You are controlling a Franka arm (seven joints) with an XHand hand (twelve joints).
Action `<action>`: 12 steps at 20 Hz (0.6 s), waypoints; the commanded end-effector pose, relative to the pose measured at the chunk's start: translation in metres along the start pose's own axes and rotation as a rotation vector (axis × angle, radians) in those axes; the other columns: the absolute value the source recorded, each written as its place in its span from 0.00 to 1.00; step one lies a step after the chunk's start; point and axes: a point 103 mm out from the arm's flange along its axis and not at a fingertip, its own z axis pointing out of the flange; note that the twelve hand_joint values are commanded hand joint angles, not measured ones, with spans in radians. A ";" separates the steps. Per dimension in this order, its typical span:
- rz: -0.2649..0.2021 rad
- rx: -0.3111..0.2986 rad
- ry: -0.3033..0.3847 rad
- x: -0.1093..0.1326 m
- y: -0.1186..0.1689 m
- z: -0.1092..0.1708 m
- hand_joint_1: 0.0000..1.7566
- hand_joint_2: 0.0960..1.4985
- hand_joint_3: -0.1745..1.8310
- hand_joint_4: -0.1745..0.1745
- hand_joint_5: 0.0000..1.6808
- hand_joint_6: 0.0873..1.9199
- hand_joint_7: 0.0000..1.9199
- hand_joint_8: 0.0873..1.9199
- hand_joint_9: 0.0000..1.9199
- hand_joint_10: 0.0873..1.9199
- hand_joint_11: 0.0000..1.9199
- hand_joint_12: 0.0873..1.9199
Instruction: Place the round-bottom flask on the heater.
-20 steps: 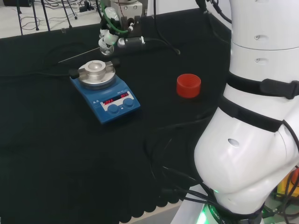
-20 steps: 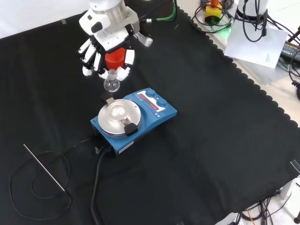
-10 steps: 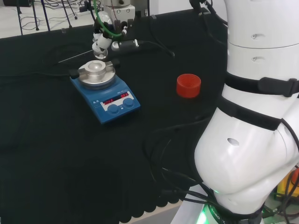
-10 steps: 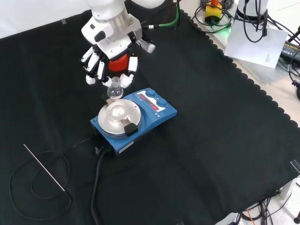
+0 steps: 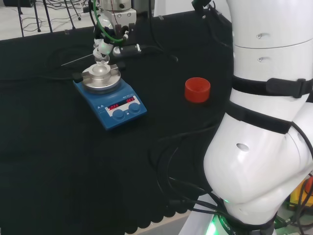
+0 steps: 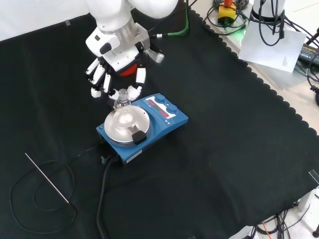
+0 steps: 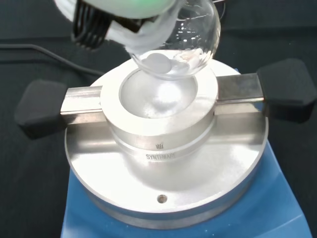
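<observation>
A clear round-bottom flask hangs by its neck from my hand, whose fingers are curled round it. The blue heater carries a silver plate with a round well in its middle. In the wrist view the flask's bulb floats just above that well, a little off to one side, with a small gap under it. In the head view the hand and the flask sit over the heater's plate.
A red ribbed ring stand rests on the cloth to the right of the heater in the head view. A thin metal rod and a coiled black cable lie at the front view's lower left. The arm's white links stand at the head view's right.
My hand has moved the flask a little closer to the well in the heater's plate and lowered it. The bulb now hangs just over the well.
</observation>
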 end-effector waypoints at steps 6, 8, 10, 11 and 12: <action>-0.005 0.023 0.002 0.003 0.011 0.010 0.60 0.44 0.49 0.89 0.61 0.58 0.21 0.29 0.31 0.29 0.16 0.67; -0.006 0.026 0.001 0.005 0.011 0.012 0.60 0.44 0.49 0.89 0.61 0.58 0.21 0.29 0.31 0.29 0.16 0.67; -0.007 0.030 -0.001 0.006 0.012 0.014 0.60 0.44 0.49 0.89 0.61 0.58 0.21 0.29 0.31 0.29 0.16 0.67; -0.007 0.031 -0.006 0.006 0.012 0.014 0.60 0.44 0.49 0.89 0.61 0.58 0.21 0.29 0.31 0.29 0.16 0.67; -0.005 0.031 -0.008 0.005 0.013 0.014 0.60 0.44 0.49 0.89 0.61 0.58 0.21 0.29 0.31 0.29 0.16 0.67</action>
